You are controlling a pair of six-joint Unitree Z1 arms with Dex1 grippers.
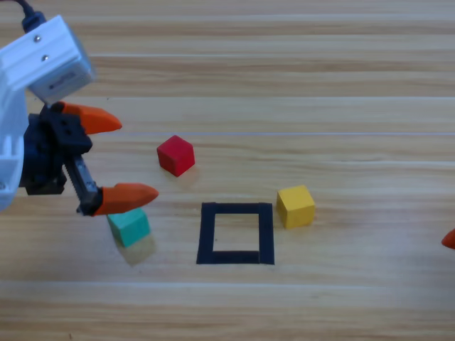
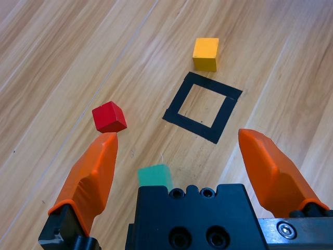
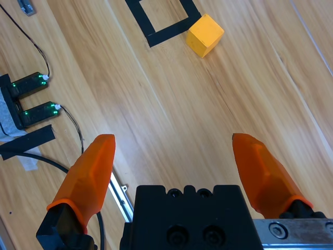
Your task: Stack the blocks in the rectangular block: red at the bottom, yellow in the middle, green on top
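Observation:
The red cube [image 1: 175, 155] [image 2: 109, 116] lies left of centre, just right of my left gripper [image 1: 135, 157] [image 2: 179, 136], which hovers open and holds nothing. Partly under that gripper's lower jaw sits the teal-green cube [image 1: 129, 226] [image 2: 154, 176]. The black tape square [image 1: 207, 233] [image 2: 189, 129] [image 3: 169, 30] holds only bare wood. Just off its upper right corner rests the yellow cube [image 1: 296, 206] [image 2: 206, 53] [image 3: 205, 35]. My right gripper [image 1: 449, 240] [image 3: 174, 139] waits open at the right edge, well short of the yellow cube.
In the right wrist view, two black devices with green lights [image 3: 31, 99], thin cables, a strip of black tape [image 3: 26, 141] and a metal rail [image 3: 117, 187] lie off to one side of the tape square.

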